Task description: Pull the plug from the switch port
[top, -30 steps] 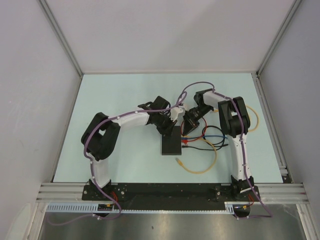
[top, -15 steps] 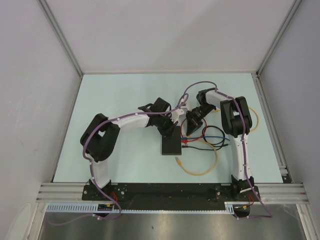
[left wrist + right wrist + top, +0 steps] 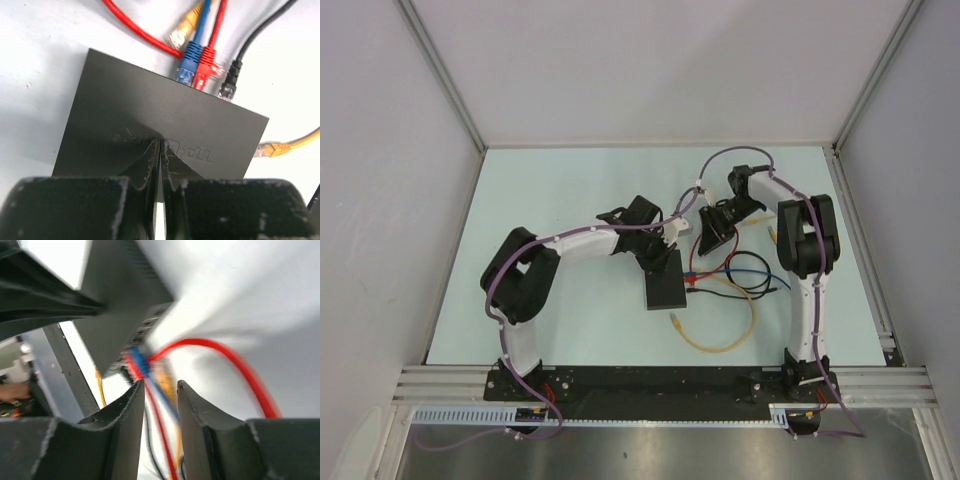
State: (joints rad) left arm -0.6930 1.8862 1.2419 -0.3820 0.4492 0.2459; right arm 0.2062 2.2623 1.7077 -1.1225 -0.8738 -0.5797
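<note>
The switch (image 3: 665, 293) (image 3: 125, 100) is a flat black box lying on the pale table. My left gripper (image 3: 665, 262) (image 3: 160, 142) is shut, with its tips pressed down on the switch's top. A blue plug (image 3: 189, 62), a red plug (image 3: 204, 67) and a black plug (image 3: 229, 85) sit in the sockets on its right edge. A yellow plug (image 3: 179, 35) lies loose just beyond them. My right gripper (image 3: 706, 245) (image 3: 161, 385) hovers behind and to the right of the switch (image 3: 117, 300). Its jaws are apart, and blurred cables run behind the gap.
A second yellow plug (image 3: 677, 322) (image 3: 270, 148) lies free by the switch's near corner, and its cable loops across the table (image 3: 725, 343). Black, red and blue cables (image 3: 750, 268) curl to the right of the switch. Grey walls and metal rails (image 3: 860, 250) enclose the table.
My right gripper has drawn back from the switch toward the far right and its jaws have opened. The left gripper and the switch have stayed put.
</note>
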